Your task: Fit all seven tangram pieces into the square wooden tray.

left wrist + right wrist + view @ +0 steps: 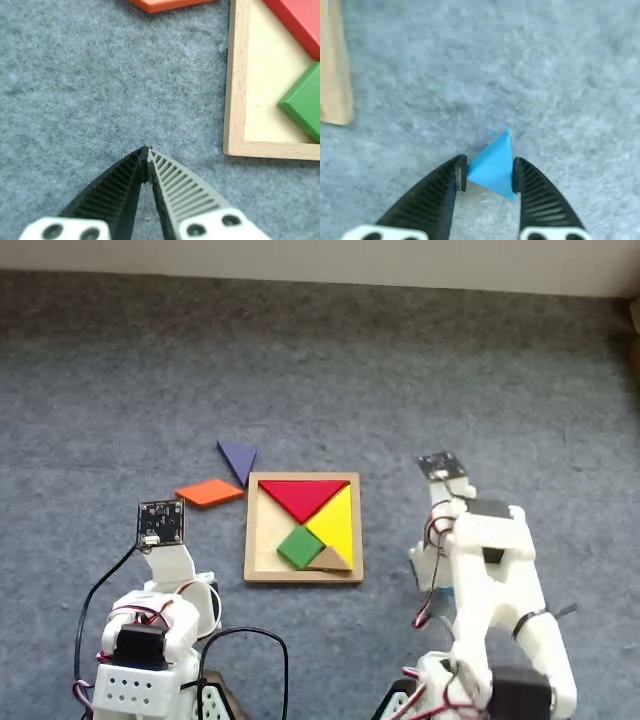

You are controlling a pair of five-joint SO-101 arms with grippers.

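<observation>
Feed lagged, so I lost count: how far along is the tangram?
Done: red triangle, yellow triangle, green square and tan triangle sit in the tray. In hand: right gripper clamps the blue triangle, off the tray. To go: purple triangle and orange parallelogram lie on the carpet.

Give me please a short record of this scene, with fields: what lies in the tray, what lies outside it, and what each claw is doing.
tray: square wooden tray, partly filled
in tray: red triangle, yellow triangle, green square, tan triangle
outside tray: purple triangle and orange parallelogram, on the grey carpet near one tray corner
left claw: shut, empty, over carpet beside the tray
right claw: shut on a blue triangle, apart from the tray
</observation>
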